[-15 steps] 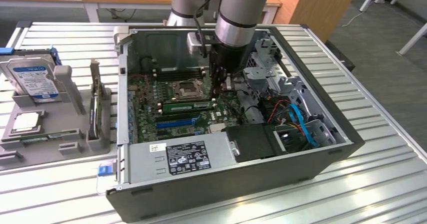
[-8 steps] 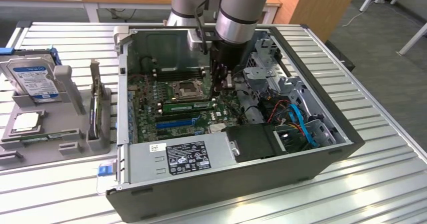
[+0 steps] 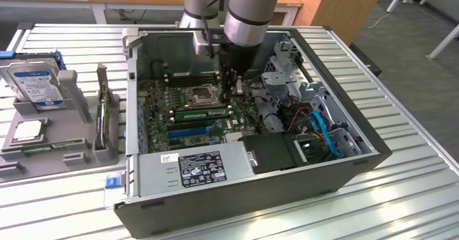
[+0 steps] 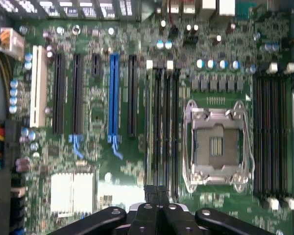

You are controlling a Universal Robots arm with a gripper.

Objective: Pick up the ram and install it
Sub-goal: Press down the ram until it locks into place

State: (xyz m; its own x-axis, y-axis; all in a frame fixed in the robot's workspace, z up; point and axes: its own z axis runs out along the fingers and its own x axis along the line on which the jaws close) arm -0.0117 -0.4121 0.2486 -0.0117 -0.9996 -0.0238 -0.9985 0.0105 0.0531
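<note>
The ram (image 3: 203, 113) is a long green stick standing on edge in a slot of the motherboard (image 3: 179, 127), just beside the silver processor socket (image 3: 203, 95). In the wrist view the ram (image 4: 148, 127) is a thin pale-green strip next to several black memory slots (image 4: 165, 127). My gripper (image 3: 228, 94) reaches down into the open computer case, over the end of the ram at the exterior view's right. Its black fingers (image 4: 152, 196) are pressed together with nothing between them. Whether they touch the ram I cannot tell.
The case (image 3: 344, 165) lies open on a ribbed metal table (image 3: 401, 197), with a power supply (image 3: 201, 167) at the front and a drive cage with blue cables (image 3: 319, 127). A grey tray (image 3: 72, 159) holds a hard drive (image 3: 40, 87) and a square processor chip (image 3: 29, 130).
</note>
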